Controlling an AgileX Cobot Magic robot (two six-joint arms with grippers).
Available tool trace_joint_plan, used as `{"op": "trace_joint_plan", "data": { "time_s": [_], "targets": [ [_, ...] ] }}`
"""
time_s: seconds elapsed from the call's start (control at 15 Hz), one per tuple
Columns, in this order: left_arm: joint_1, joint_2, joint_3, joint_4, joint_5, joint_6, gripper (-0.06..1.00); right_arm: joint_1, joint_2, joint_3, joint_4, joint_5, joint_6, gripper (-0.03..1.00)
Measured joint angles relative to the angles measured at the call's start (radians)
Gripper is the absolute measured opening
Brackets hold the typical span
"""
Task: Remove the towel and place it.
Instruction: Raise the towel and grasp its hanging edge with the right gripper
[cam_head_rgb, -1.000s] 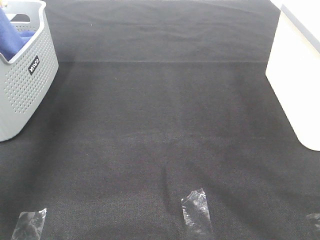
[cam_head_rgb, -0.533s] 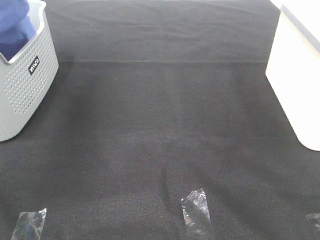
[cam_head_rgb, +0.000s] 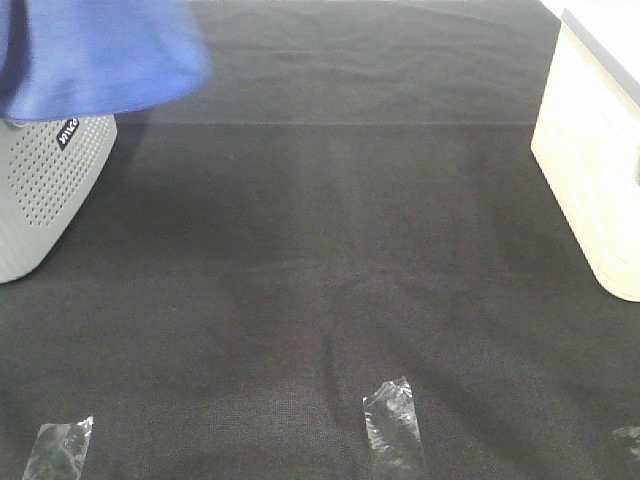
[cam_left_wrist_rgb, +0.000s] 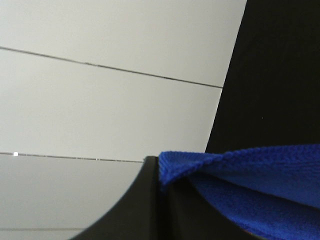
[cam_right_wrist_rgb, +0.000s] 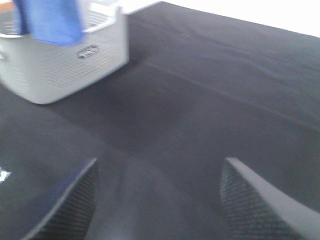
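Risen higher over the basket (cam_head_rgb: 40, 200), the towel (cam_head_rgb: 95, 55) hangs from the clamped left jaws, with the right jaws wide, empty and well apart.

Black-clothed table (cam_head_rgb: 320, 250); grey basket (cam_head_rgb: 40, 200), white bin (cam_head_rgb: 590, 170), tape strips (cam_head_rgb: 392, 420) rest on it.

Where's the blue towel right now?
In the high view the towel hangs in the top left corner, above the grey basket and hiding its rim. The left gripper pinches its edge.
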Motion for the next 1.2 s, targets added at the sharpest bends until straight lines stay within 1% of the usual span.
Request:
{"op": "trace_joint_plan", "data": {
  "time_s": [0.07,0.2,0.33,0.4,0.53,0.6,0.67,0.73,0.8,0.87,1.07,1.2],
  "targets": [
    [-0.022,0.013,0.000,-0.001,-0.005,0.013,0.00,0.000,0.083,0.000,0.125,-0.001,-0.152,0.70],
    [-0.081,0.034,0.001,-0.002,-0.021,0.029,0.00,0.000,0.258,0.000,0.369,0.030,-0.450,0.70],
    [-0.136,0.041,0.001,-0.003,-0.025,0.031,0.00,0.000,0.425,0.000,0.529,0.108,-0.681,0.70],
    [-0.164,0.041,0.001,-0.004,-0.026,0.031,0.00,0.000,0.499,0.000,0.598,0.175,-0.790,0.70],
    [-0.203,0.042,0.001,-0.006,-0.026,0.031,0.00,0.000,0.650,-0.009,0.716,0.290,-0.954,0.70],
    [-0.216,0.042,0.001,-0.010,-0.026,0.031,0.00,0.000,0.725,-0.030,0.751,0.330,-1.001,0.70],
    [-0.229,0.042,0.001,-0.013,-0.025,0.032,0.00,0.000,0.787,-0.061,0.763,0.370,-1.027,0.70],
    [-0.242,0.042,0.001,-0.031,-0.025,0.035,0.00,0.002,0.877,-0.122,0.762,0.431,-1.040,0.70],
    [-0.244,0.042,0.001,-0.039,-0.025,0.035,0.00,0.007,0.905,-0.146,0.762,0.443,-1.041,0.70],
    [-0.245,0.042,0.001,-0.063,-0.024,0.035,0.00,0.048,0.973,-0.213,0.762,0.459,-1.041,0.70],
    [-0.245,0.042,0.001,-0.096,-0.022,0.035,0.00,0.183,1.077,-0.345,0.762,0.411,-1.037,0.70],
    [-0.245,0.042,0.001,-0.101,-0.022,0.035,0.00,0.249,1.124,-0.412,0.756,0.398,-1.017,0.70]
  ]
}}
